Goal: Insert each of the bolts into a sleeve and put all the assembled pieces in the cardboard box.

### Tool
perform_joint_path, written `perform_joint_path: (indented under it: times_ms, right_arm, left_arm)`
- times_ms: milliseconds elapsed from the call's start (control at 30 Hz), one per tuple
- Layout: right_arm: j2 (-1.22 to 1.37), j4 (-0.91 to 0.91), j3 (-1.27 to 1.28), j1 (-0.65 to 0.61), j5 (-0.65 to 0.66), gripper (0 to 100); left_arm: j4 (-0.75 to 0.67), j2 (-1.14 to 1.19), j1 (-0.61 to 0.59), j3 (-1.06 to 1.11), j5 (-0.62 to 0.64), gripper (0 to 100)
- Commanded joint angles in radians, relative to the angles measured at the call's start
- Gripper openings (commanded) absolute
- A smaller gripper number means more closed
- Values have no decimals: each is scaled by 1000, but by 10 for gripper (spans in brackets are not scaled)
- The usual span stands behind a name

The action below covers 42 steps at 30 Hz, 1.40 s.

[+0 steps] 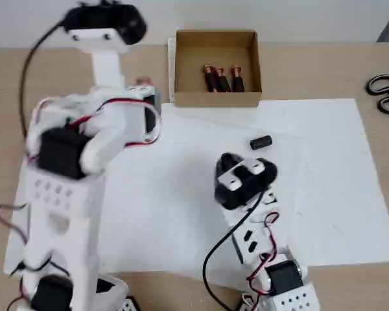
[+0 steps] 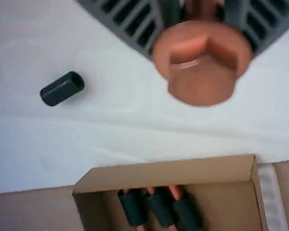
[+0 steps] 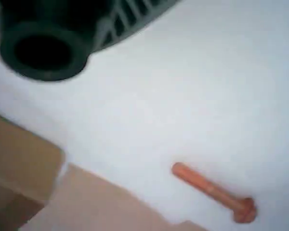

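Observation:
My left gripper (image 1: pixel 144 94) hangs just left of the cardboard box (image 1: pixel 181 65) and is shut on a copper bolt (image 2: pixel 202 62), whose head faces the left wrist camera. Close to the middle of the white paper, my right gripper (image 1: pixel 232 165) is shut on a black sleeve (image 3: pixel 41 50) with its open bore facing the right wrist camera. One loose sleeve (image 1: pixel 260 142) (image 2: pixel 62 88) lies on the paper between the right gripper and the box. Another bolt (image 3: pixel 214 192) rests on the paper near its edge. Three assembled pieces (image 1: pixel 223 79) (image 2: pixel 156 207) lie side by side in the box.
A white paper sheet (image 1: pixel 324 175) covers most of the wooden table. Scissors (image 1: pixel 386 91) lie at the far right edge. The left arm's bulky body stands over the left part of the paper.

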Motion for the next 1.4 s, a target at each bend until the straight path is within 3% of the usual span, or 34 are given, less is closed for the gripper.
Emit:
perform_joint_path:
  times_ms: [0,167,533,700,1133,1367]
  right_arm:
    - [-19,7,8,-101,-78,3]
    - [-12,12,8,-122,-98,3]
    - [-10,61,8,-125,-101,3]
    - [-10,61,8,-133,-101,3]
    - [-8,62,8,-180,-101,3]
    - [-8,62,8,-191,-101,3]
  left_arm:
    - [-57,-115,8,27,21,6]
    - [-176,-235,8,231,23,6]
    - [-816,-680,38,1001,-46,6]
    - [-1005,-807,115,1279,-46,6]
    - [-1053,-824,206,1376,-37,6]
    - [-991,-824,206,1374,75,6]
